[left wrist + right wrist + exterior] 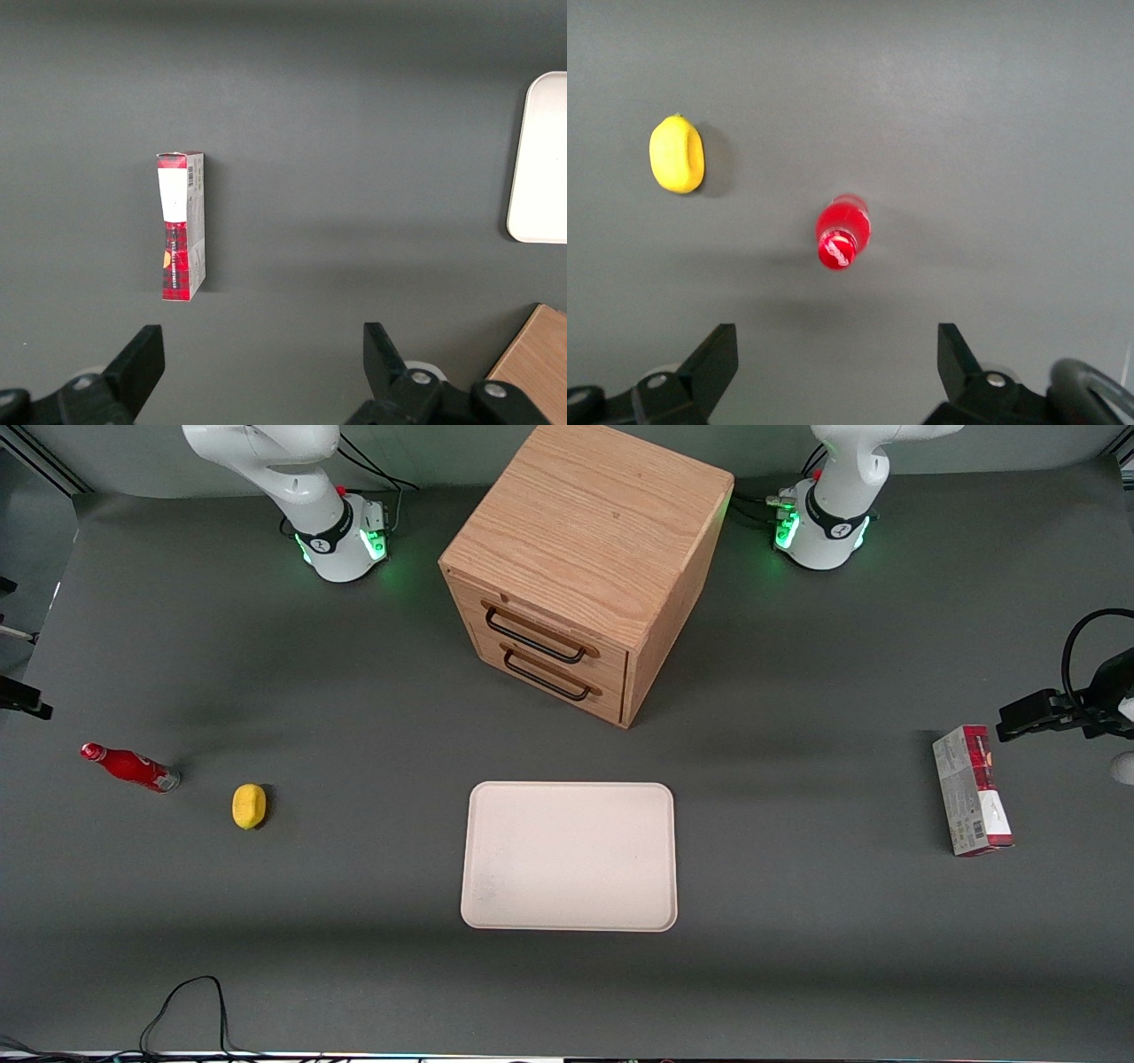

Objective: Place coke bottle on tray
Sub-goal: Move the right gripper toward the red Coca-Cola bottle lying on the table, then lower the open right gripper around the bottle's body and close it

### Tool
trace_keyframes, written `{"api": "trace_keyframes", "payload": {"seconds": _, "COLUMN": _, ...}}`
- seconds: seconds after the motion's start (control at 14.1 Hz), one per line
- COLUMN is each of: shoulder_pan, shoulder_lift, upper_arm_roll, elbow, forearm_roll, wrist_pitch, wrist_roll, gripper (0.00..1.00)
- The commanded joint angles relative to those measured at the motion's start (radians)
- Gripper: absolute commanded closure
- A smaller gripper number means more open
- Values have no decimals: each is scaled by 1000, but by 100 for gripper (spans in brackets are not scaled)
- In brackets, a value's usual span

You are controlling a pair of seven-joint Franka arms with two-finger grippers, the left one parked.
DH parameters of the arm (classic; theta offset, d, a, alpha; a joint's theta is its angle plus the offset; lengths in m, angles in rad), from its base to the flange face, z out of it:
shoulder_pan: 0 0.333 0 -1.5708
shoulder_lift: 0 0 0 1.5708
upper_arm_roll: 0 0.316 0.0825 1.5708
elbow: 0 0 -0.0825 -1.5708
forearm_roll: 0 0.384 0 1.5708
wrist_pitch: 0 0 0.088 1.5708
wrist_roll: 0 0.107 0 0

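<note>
Grey table (354, 921): wide-open, empty gripper (837, 359) above coke bottle (842, 232).

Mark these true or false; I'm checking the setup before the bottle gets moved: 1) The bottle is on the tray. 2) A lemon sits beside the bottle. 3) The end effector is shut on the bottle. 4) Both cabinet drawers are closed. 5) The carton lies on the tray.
1) False: the bottle stands on the table, off the tray, toward the working arm's end.
2) True: the lemon is beside it, apart.
3) False: the end effector is open, above the bottle.
4) True for the cabinet.
5) False: the carton lies on the table toward the parked arm's end.
</note>
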Motion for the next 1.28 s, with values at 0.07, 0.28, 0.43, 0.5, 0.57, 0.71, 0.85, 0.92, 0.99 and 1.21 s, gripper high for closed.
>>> {"api": "trace_keyframes", "payload": {"seconds": 0.07, "shoulder_pan": 15, "shoulder_lift": -6, "upper_arm_roll": -7, "elbow": -84, "forearm_roll": 39, "wrist_pitch": 107, "wrist_roll": -25, "gripper": 0}}
{"api": "trace_keyframes", "payload": {"seconds": 0.28, "shoulder_pan": 13, "shoulder_lift": 40, "upper_arm_roll": -3, "elbow": -86, "forearm_roll": 48, "wrist_pitch": 150, "wrist_roll": -54, "gripper": 0}}
{"api": "trace_keyframes", "payload": {"seconds": 0.43, "shoulder_pan": 12, "shoulder_lift": 83, "upper_arm_roll": -6, "elbow": -85, "forearm_roll": 129, "wrist_pitch": 175, "wrist_roll": -127, "gripper": 0}}
{"api": "trace_keyframes", "payload": {"seconds": 0.5, "shoulder_pan": 12, "shoulder_lift": 104, "upper_arm_roll": -6, "elbow": -85, "forearm_roll": 151, "wrist_pitch": 193, "wrist_roll": -155, "gripper": 0}}
{"api": "trace_keyframes", "payload": {"seconds": 0.57, "shoulder_pan": 12, "shoulder_lift": 123, "upper_arm_roll": -6, "elbow": -85, "forearm_roll": 165, "wrist_pitch": 211, "wrist_roll": -163, "gripper": 0}}
{"api": "trace_keyframes", "payload": {"seconds": 0.71, "shoulder_pan": 10, "shoulder_lift": 143, "upper_arm_roll": -6, "elbow": -86, "forearm_roll": 168, "wrist_pitch": 237, "wrist_roll": -187, "gripper": 0}}
{"api": "trace_keyframes", "payload": {"seconds": 0.85, "shoulder_pan": 10, "shoulder_lift": 169, "upper_arm_roll": -4, "elbow": -85, "forearm_roll": 173, "wrist_pitch": 257, "wrist_roll": -199, "gripper": 0}}
{"api": "trace_keyframes", "payload": {"seconds": 0.92, "shoulder_pan": 10, "shoulder_lift": 175, "upper_arm_roll": -4, "elbow": -86, "forearm_roll": 183, "wrist_pitch": 262, "wrist_roll": -212, "gripper": 0}}
{"api": "trace_keyframes", "payload": {"seconds": 0.99, "shoulder_pan": 12, "shoulder_lift": 183, "upper_arm_roll": -4, "elbow": -86, "forearm_roll": 203, "wrist_pitch": 261, "wrist_roll": -222, "gripper": 0}}
{"api": "trace_keyframes", "payload": {"seconds": 1.21, "shoulder_pan": 12, "shoulder_lift": 192, "upper_arm_roll": -4, "elbow": -85, "forearm_roll": 213, "wrist_pitch": 262, "wrist_roll": -233, "gripper": 0}}
